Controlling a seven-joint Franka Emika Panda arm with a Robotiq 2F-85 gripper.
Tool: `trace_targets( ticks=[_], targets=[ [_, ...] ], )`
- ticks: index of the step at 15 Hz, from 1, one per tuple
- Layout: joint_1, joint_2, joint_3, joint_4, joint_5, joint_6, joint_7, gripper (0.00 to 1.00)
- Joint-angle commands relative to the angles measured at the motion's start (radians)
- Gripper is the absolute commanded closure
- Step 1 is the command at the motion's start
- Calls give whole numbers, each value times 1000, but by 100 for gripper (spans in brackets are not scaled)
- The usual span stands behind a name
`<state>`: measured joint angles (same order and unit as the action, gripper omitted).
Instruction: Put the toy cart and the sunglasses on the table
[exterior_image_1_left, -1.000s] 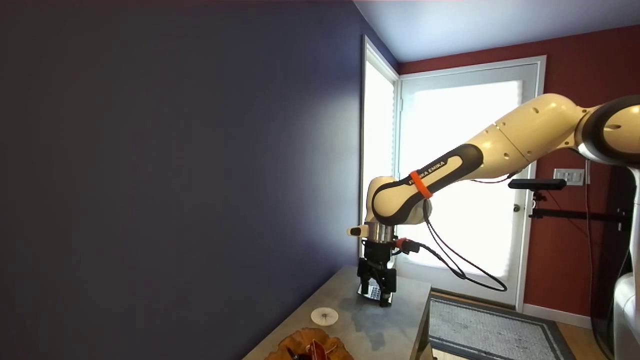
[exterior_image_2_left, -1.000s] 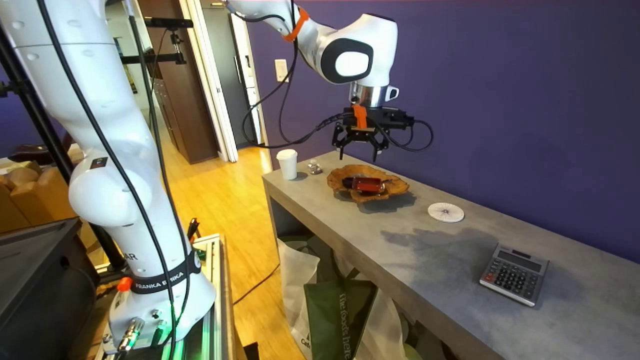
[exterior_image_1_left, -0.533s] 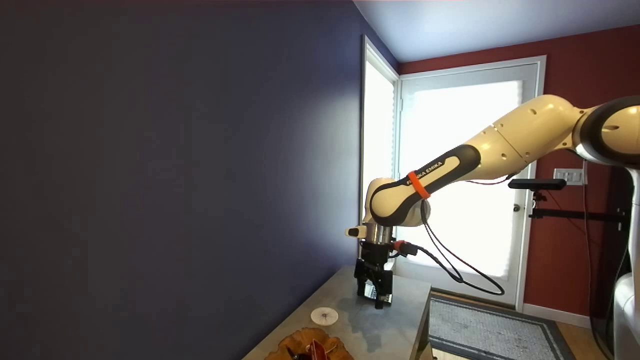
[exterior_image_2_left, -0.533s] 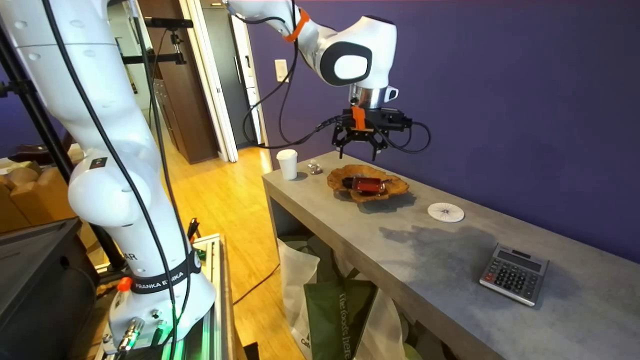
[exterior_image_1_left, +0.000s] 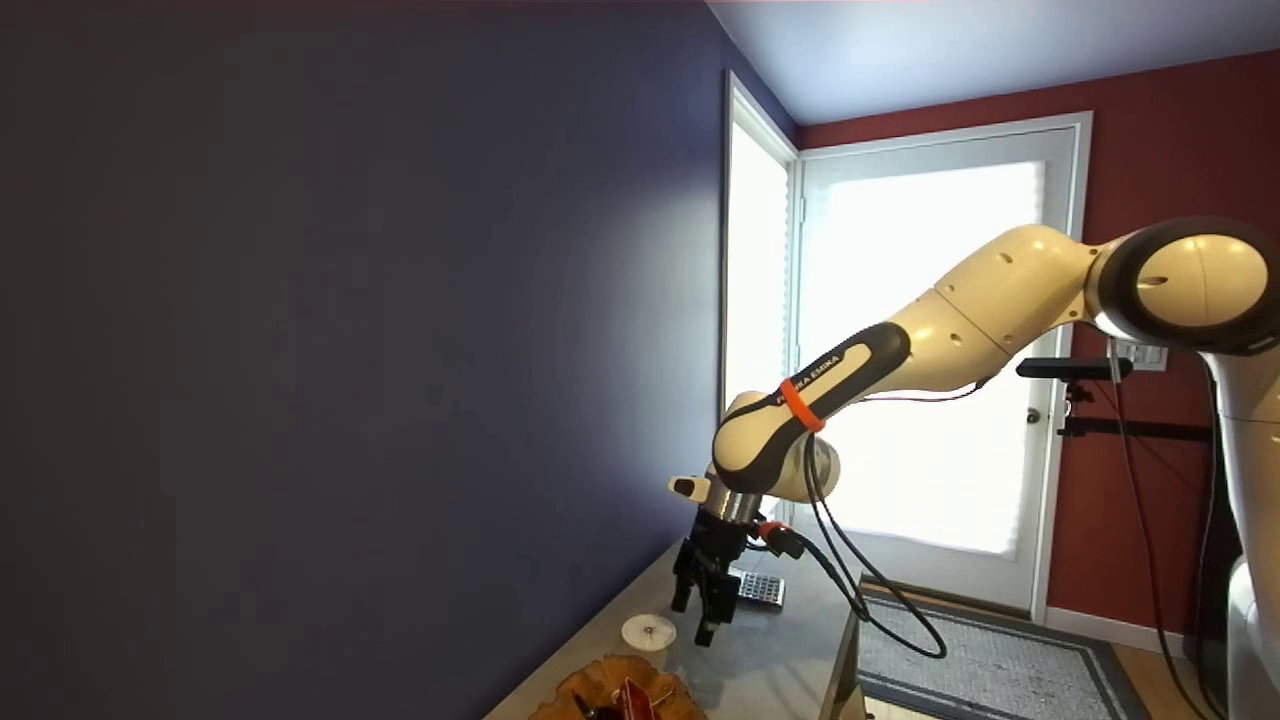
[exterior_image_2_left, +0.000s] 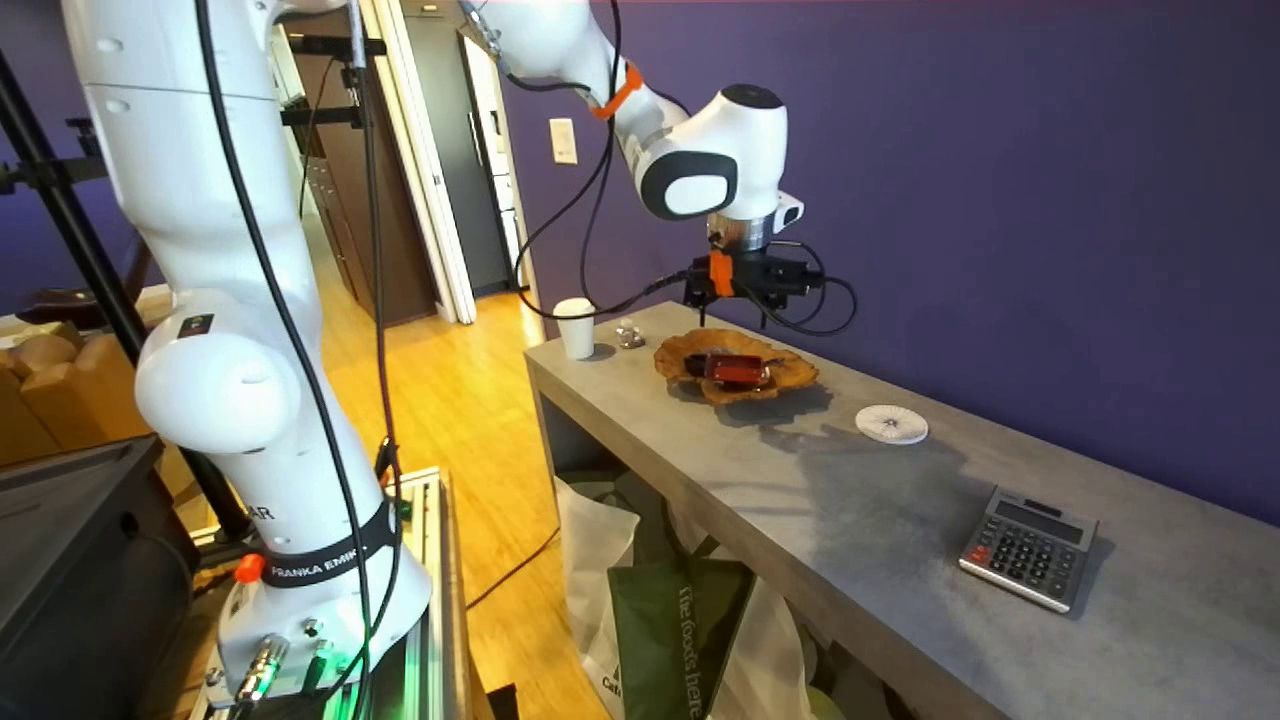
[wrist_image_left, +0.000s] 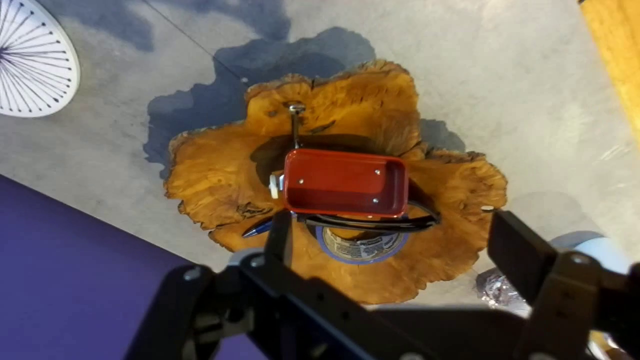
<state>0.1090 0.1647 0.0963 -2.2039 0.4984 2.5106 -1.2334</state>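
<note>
Grey table (exterior_image_2_left: 880, 520) occupies lower right in an exterior view. Toy cart (wrist_image_left: 345, 182) and sunglasses (wrist_image_left: 380, 224) lie close together in wooden bowl (wrist_image_left: 215, 165), wrist-view centre. Gripper (wrist_image_left: 395, 237) stands wide, nothing held. Risk: closing on the cart could snag adjacent sunglasses.

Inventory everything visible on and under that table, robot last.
table: one, grey, against wall
bowl: one, brown, on table
toy cart: one, red, in bowl
sunglasses: one pair, black, in bowl
pen: one, blue, in bowl
tape roll: one, blue, in bowl
disc: one, white, on table
calculator: one, grey, on table
cup: one, white, on table
shiny object: one, silvery, beside cup
bags: several, white and green, underneath
arm: one, white, over table
gripper: one, black, above table
</note>
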Motion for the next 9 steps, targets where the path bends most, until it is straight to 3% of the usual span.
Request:
trace_targets(
  ticks=[1,9],
  targets=[
    [-60,92,72,60,126,91,-123,0],
    [-160,256,167,173,308,133,-331,0]
  ],
)
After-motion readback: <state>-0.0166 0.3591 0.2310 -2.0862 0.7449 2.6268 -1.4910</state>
